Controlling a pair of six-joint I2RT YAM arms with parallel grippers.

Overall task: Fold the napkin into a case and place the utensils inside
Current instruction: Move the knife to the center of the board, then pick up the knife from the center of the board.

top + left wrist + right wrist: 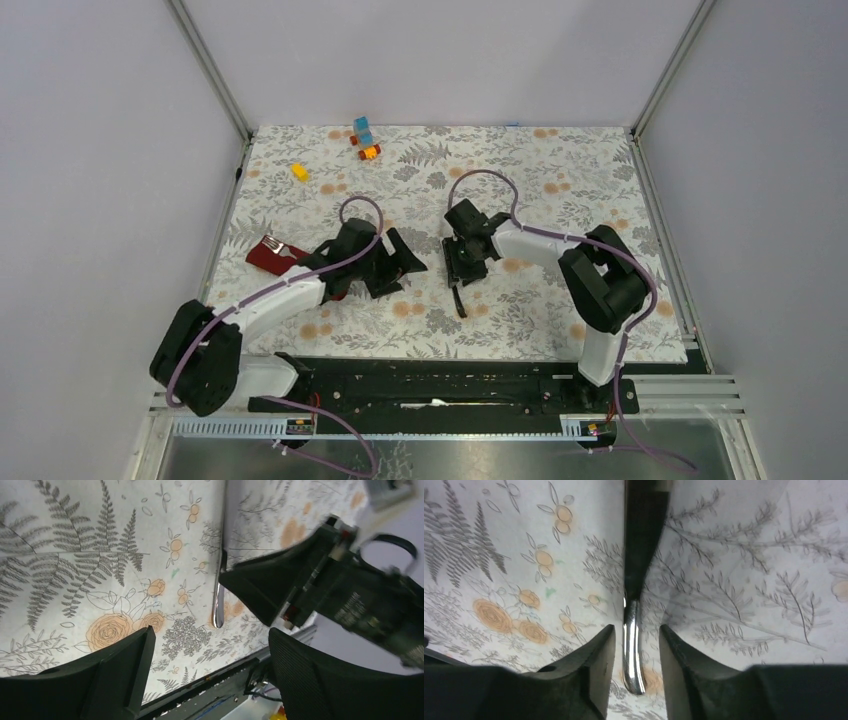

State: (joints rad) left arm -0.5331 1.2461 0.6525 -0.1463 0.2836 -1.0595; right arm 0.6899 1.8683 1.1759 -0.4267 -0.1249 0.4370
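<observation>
Since the napkin [268, 258] lies close to the left edge of the table [600, 160], partly under the left arm and with a silver piece [272, 243] on it that may be the other utensil, a careless sweep of that arm could drag the cloth toward the wall. I cannot tell whether it forms a finished case. The left gripper [210, 632] hangs released, jaws spread wide, holding nothing. Between the arms a utensil [632, 670] lies flat on the table. The right gripper [636, 627] straddles its handle with slim gaps on either side, having just let go. So thin and shiny a handle may slip or pivot if the jaws close off-centre. The two grippers are near each other, so a collision is possible. Open room lies to the right, and toy blocks [363, 137] sit at the far edge.
</observation>
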